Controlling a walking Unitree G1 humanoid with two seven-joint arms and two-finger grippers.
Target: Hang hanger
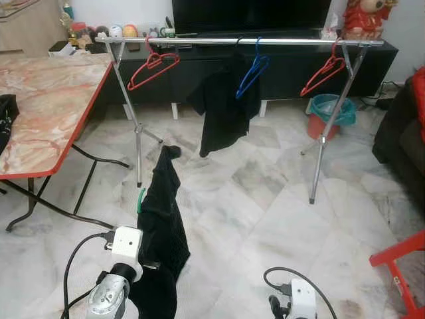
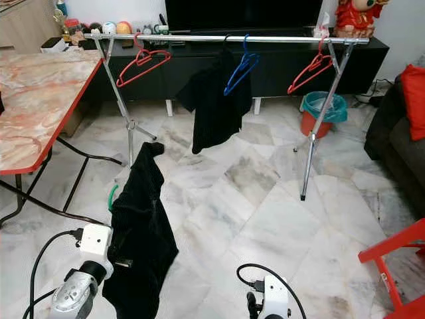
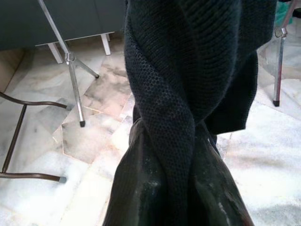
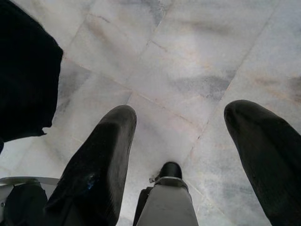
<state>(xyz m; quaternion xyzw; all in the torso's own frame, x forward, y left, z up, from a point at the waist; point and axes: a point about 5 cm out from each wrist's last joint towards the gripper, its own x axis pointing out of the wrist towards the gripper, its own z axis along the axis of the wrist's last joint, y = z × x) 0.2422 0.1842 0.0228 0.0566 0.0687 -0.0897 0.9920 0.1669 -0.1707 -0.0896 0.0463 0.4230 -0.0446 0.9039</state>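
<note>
A black knit garment hangs from my raised left arm, with the green hanger hook poking out at its left side. In the left wrist view my left gripper is shut on a twisted fold of this garment. A silver clothes rack stands ahead. On its rail hang a red hanger, a black garment, a blue hanger and another red hanger. My right gripper is low, open, over the bare marble floor.
A marble-top folding table with a red edge stands to the left. Behind the rack runs a black TV console. An orange bin sits by the rack's right leg. A dark sofa and a red frame are at the right.
</note>
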